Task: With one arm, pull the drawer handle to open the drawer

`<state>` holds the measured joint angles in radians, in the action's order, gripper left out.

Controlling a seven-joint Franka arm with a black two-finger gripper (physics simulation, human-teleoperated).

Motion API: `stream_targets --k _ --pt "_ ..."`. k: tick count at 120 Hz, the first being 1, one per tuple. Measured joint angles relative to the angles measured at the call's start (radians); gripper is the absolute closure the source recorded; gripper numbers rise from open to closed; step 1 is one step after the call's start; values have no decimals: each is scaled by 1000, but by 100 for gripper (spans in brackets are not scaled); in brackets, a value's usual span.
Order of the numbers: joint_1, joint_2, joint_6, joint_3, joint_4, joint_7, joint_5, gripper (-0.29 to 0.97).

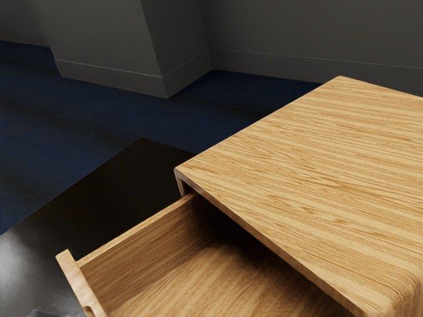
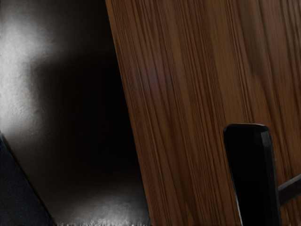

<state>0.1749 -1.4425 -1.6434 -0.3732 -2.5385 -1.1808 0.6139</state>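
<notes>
Drawer (image 1: 198, 271) stands pulled out, lower left of exterior frame, under cabinet top (image 1: 317, 178). Our gripper (image 2: 249, 179) is near a wood panel (image 2: 188, 94); we cannot tell its opening or hold.

Matte black tool (image 2: 248, 175), rounded squarish tip

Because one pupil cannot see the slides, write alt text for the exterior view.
A light wooden cabinet with its drawer pulled open toward the view's lower left. Dark blue floor and a grey wall lie behind.
</notes>
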Motion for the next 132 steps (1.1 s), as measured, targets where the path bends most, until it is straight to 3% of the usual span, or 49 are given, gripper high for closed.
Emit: stream_targets --k 102,132 --pt "-33 -210 195 17 29 -49 -1 1" --pt "-32 -263 281 60 77 -68 -9 1"
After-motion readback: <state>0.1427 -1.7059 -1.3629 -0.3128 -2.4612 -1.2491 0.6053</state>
